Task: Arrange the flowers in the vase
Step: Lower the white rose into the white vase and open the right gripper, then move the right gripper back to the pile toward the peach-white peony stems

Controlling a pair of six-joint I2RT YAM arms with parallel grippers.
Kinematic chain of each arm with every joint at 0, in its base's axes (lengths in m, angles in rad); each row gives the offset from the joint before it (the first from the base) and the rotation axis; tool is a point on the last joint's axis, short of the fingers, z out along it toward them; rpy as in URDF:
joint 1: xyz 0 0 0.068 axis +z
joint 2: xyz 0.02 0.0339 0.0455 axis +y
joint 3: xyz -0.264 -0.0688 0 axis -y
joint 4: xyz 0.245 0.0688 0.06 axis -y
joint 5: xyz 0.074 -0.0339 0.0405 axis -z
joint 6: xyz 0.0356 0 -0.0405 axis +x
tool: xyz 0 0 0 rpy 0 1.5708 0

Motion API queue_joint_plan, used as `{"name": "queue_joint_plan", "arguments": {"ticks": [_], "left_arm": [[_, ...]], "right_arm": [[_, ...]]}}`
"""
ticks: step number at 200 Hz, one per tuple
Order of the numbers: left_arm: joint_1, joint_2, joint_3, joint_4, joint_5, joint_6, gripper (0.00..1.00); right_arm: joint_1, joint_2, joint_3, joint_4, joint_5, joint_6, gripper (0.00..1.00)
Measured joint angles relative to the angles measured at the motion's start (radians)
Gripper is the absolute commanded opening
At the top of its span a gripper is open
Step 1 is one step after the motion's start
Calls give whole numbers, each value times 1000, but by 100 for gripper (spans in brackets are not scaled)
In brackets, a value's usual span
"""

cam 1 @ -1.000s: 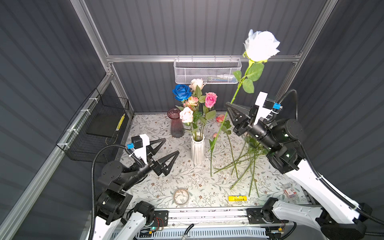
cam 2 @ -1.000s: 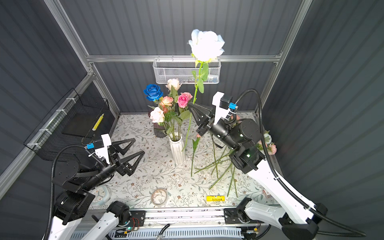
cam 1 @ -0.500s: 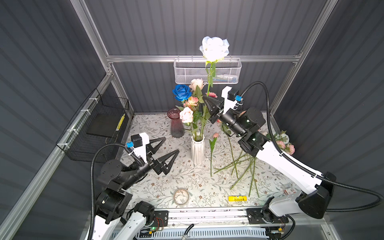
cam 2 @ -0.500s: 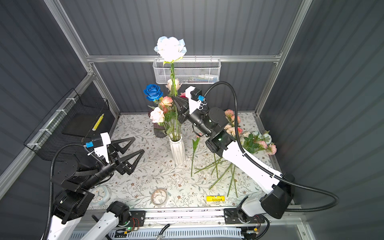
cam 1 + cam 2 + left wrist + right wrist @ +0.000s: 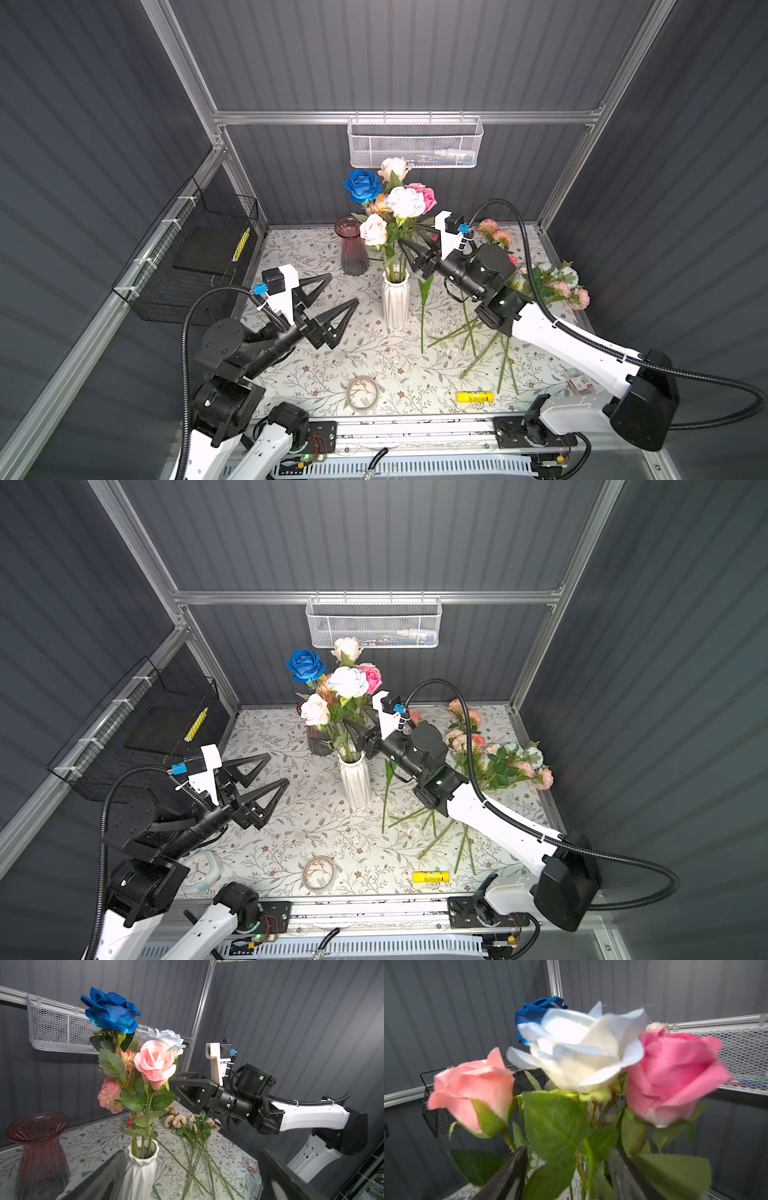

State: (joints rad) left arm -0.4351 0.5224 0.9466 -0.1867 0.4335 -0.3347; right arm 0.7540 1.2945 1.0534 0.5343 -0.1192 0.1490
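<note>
Standing in the white vase point(image 5: 395, 303), flowers point(image 5: 405, 202), stems near vertical, blooms up.

Both top views look down from high in front over the whole table point(image 5: 374, 365) and both arms. The left wrist camera looks past the left gripper point(image 5: 192, 1152) at the flowers point(image 5: 154, 1064) in the white vase point(image 5: 141, 1169) just ahead, the right gripper point(image 5: 175, 1079) beyond them; the right wrist camera faces the same flowers from very close.
</note>
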Motion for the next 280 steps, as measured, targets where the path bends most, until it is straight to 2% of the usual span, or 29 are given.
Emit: {"name": "queue_joint_plan", "arguments": {"ticks": [64,93,115,136,150,169,197,233,280], "left_arm": [[0,-1,-25,8,0,1,100],[0,-2,-42,8,-1,1,100],[0,-4,-60,12,-4,1,100],[0,-8,-67,14,-5,1,100],[0,-11,-67,15,-5,1,100],[0,-15,-67,15,-5,1,100],[0,-17,-67,15,-5,1,100],[0,-28,-73,15,-5,1,100],[0,-34,-74,15,-5,1,100]], "right_arm": [[2,-341,-270,-13,68,99,76],[-10,-437,-311,-153,178,132,74],[-80,-435,-312,-280,220,188,70],[-216,-379,-311,-416,224,269,62],[-300,-324,-309,-493,219,316,62],[-428,-209,-299,-592,196,375,60],[-546,-26,-255,-684,186,402,53],[-621,174,-154,-749,182,387,42],[-627,335,-33,-806,238,359,38]]}}
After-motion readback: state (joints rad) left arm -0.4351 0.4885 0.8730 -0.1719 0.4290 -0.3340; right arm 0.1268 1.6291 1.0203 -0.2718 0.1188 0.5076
